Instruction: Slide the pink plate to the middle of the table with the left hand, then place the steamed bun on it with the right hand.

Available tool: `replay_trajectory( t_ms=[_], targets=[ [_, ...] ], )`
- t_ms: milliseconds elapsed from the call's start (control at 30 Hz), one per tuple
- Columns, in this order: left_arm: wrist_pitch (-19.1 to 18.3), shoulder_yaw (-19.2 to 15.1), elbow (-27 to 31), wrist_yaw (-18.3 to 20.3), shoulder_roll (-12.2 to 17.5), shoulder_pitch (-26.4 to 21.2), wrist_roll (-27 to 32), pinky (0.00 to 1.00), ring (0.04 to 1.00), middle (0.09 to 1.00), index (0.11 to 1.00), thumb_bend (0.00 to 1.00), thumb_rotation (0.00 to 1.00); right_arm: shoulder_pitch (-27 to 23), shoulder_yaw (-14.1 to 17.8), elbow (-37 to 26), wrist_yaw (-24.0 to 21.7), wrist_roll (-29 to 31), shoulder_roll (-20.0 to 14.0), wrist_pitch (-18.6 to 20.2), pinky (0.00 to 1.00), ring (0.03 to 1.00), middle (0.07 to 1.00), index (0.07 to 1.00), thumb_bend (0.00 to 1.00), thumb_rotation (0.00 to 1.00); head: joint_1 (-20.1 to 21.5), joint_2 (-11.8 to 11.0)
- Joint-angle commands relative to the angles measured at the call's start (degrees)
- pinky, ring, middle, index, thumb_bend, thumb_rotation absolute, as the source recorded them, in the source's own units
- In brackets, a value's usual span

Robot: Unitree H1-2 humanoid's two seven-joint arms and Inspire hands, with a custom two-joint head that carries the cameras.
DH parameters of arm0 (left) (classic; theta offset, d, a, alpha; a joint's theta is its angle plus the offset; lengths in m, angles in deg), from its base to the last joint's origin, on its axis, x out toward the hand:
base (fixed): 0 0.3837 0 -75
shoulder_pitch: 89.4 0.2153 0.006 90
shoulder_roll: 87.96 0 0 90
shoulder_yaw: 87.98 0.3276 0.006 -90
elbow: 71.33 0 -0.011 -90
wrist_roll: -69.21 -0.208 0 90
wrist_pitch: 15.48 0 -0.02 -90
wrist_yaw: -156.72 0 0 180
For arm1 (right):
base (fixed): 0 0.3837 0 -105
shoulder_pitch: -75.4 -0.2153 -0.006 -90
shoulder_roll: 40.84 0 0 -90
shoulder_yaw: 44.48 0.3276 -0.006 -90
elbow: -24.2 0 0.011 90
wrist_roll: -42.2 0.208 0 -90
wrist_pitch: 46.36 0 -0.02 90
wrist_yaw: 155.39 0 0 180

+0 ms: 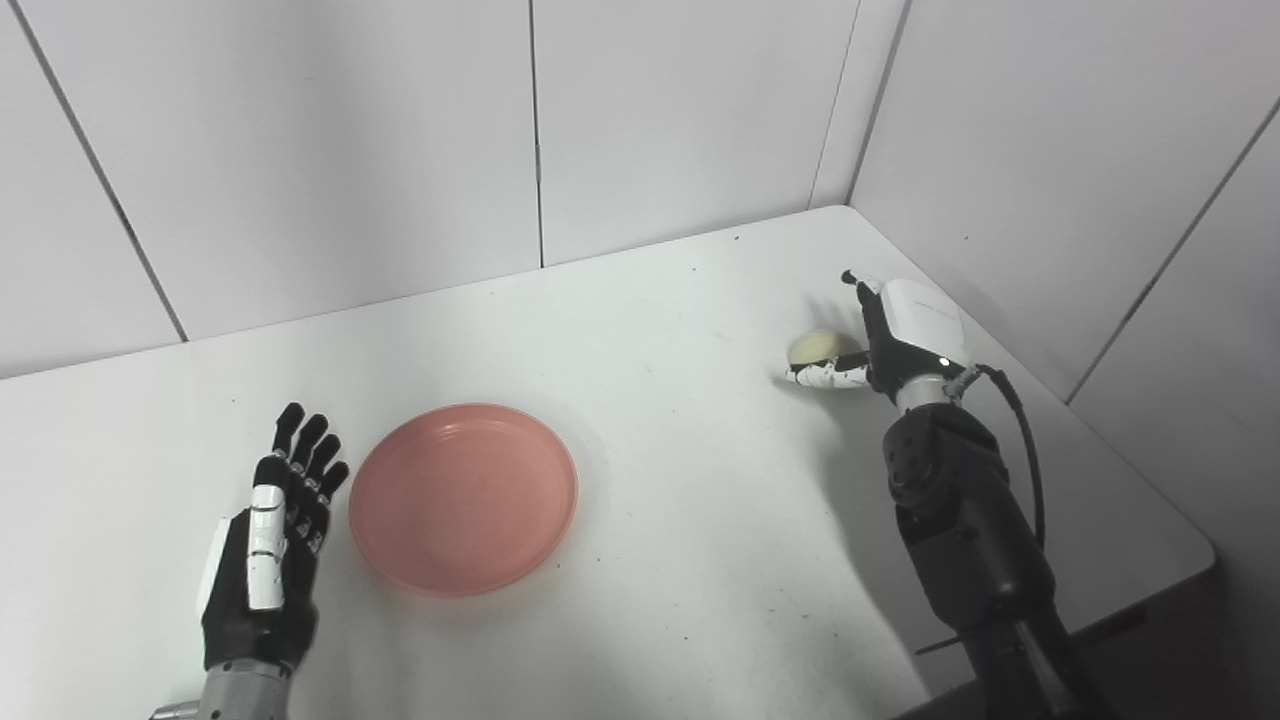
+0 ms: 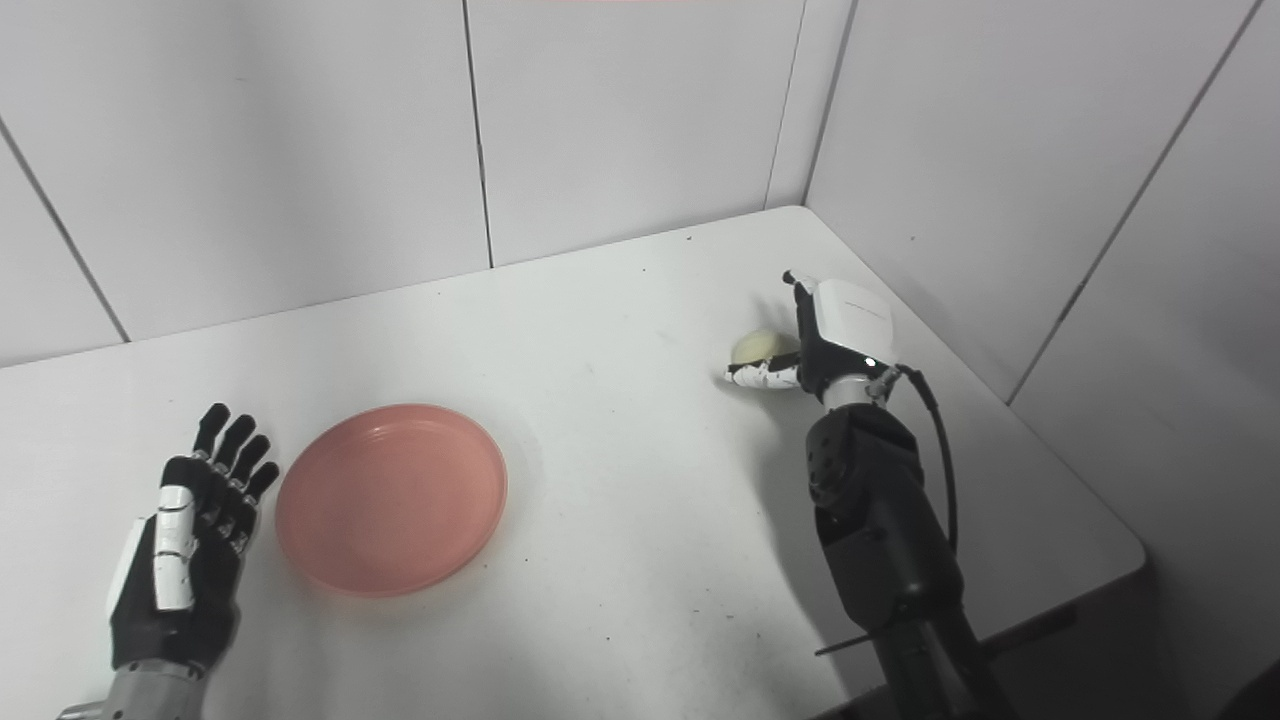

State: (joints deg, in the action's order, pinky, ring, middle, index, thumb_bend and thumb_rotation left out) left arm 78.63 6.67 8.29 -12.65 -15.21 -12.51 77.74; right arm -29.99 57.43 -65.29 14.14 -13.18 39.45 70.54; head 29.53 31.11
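Pink plate (image 1: 463,498) sits flat on the white desk (image 1: 650,400), lower left of centre in the frame, empty, round, shallow rim. Left hand (image 1: 262,560) at lower left of frame, just beside the plate's left edge, not clearly touching it; a thin gap shows between the black fingers (image 1: 300,450) and the rim. Left fingers are extended and slightly spread, pointing toward the top of the frame, holding nothing. Palm side faces the plate, hand stands roughly on edge above or on the desk; contact with the desk can't be told.

Steamed bun (image 1: 815,347), pale cream, small and rounded, lies on the desk at right of frame, near the far right corner, well apart from the plate. Right hand (image 1: 890,335) is right at the bun, white back shell facing the camera, arm coming up from the lower right. One white-segmented finger reaches across just below the bun on the near side; another dark fingertip points up above the hand. Bun looks partly enclosed by the hand from the right, but the remaining fingers are hidden behind the shell, so whether the grip is actually closed on the bun can't be told. Bun appears to rest on the desk.

Grey panel walls (image 1: 400,150) behind and to the right of the desk.
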Motion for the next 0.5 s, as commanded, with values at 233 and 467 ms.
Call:
replay_trajectory(
  t_ms=[233,467],
  targets=[
    [1.29,-0.44,-1.14,0.81,0.6,1.6,0.55,0.97,0.98,0.983,0.975,0.6,0.99,-3.27,1.21,3.37,2.18,0.17,-0.77,-0.01,0.61,0.806,0.873,0.835,0.85,0.21,-0.24,0.25],
    [1.07,-0.39,-0.74,0.51,0.36,1.65,0.36,0.95,0.971,0.975,0.966,0.61,0.98,-3.6,2.97,4.58,3.65,-0.22,-0.26,0.01,0.15,0.232,0.476,0.696,0.57,0.0,-0.5,0.53]
  ],
)
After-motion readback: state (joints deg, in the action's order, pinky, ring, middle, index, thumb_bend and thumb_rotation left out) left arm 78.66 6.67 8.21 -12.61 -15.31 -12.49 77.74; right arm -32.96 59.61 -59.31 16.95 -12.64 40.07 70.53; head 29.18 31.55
